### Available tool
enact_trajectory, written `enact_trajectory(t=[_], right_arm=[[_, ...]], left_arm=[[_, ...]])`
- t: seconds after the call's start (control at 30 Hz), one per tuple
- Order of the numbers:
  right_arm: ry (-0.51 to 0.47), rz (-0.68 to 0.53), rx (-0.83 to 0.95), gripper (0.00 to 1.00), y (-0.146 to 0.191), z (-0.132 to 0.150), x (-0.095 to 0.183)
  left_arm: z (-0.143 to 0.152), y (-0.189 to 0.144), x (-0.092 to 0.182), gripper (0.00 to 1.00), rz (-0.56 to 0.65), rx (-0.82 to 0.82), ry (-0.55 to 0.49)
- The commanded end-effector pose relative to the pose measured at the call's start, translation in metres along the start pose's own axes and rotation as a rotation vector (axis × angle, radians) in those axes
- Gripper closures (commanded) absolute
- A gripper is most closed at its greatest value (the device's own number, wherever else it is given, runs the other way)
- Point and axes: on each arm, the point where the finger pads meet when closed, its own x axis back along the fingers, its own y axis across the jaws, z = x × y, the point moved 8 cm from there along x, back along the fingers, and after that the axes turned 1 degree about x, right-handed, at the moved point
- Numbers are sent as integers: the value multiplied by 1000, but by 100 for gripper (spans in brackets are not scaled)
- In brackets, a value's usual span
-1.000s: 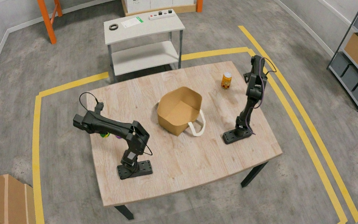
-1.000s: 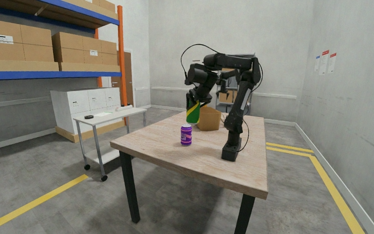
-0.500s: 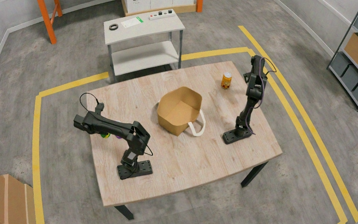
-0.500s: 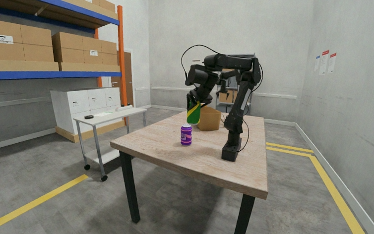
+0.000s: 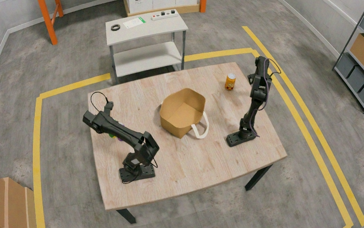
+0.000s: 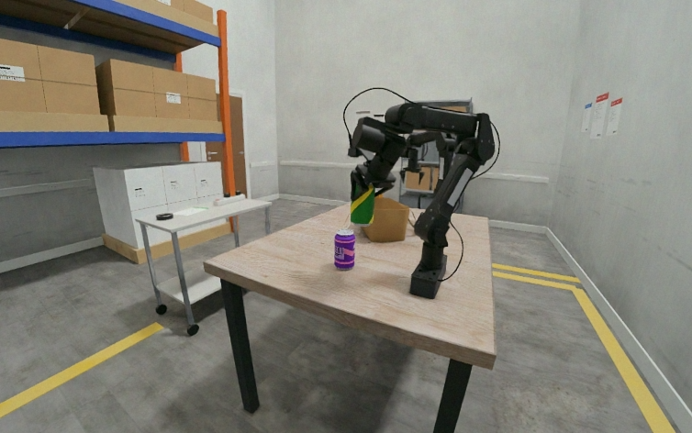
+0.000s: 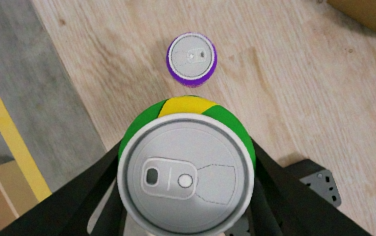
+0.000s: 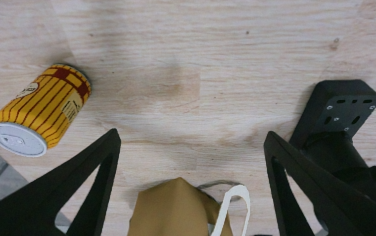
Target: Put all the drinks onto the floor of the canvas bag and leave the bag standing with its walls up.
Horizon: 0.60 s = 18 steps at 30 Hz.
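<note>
Right now the canvas bag [image 5: 174, 126] [image 6: 386, 222] [image 8: 170, 212] stands open on the table [image 5: 188, 166] [image 6: 306, 291] with its walls up, a white handle [image 5: 206, 126] [image 8: 240, 192] looped out on the side facing the right arm's base [image 5: 231, 141] [image 8: 335, 95]. On the left arm's side of the bag, apart from it, the left gripper [image 6: 363, 187] [image 7: 187, 138] has its fingers closed around a green and yellow can [image 5: 112, 135] [image 6: 362, 208] [image 7: 186, 175], held roughly upright above the tabletop. A purple can [image 6: 344, 249] [image 7: 192, 60] stands upright on the table on that same side of the bag, near the held one but lower; from above the left arm [image 5: 123, 131] [image 6: 439, 119] covers much of both, so their exact spacing is hard to judge there. On the opposite side of the bag, well apart from it, an orange can [image 5: 230, 81] [image 8: 47, 110] stands upright. The right gripper [image 8: 191, 136] is spread wide over the table on the orange can's side of the bag, nothing between its fingers. All three drinks are outside the bag

my left gripper [image 6: 363, 193] [image 7: 187, 138] has carried the green-and-yellow can [image 5: 112, 135] [image 6: 362, 208] [image 7: 186, 175] slightly nearer the canvas bag [image 5: 172, 129] [image 6: 386, 226] [image 7: 359, 9] [image 8: 170, 212].
</note>
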Motion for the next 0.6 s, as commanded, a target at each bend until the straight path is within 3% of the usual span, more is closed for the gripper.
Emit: enact_trajectory(t=[0.0, 0.03, 0.57], right_arm=[[-41, -27, -2, 0, -4, 2, 10], [-41, -27, -2, 0, -4, 2, 10], [-41, -27, -2, 0, -4, 2, 10]], left_arm=[[-12, 0, 6, 30, -53, -22, -68], [-9, -2, -1, 30, -63, 28, -40], [-34, -36, -8, 30, -56, -23, -75]])
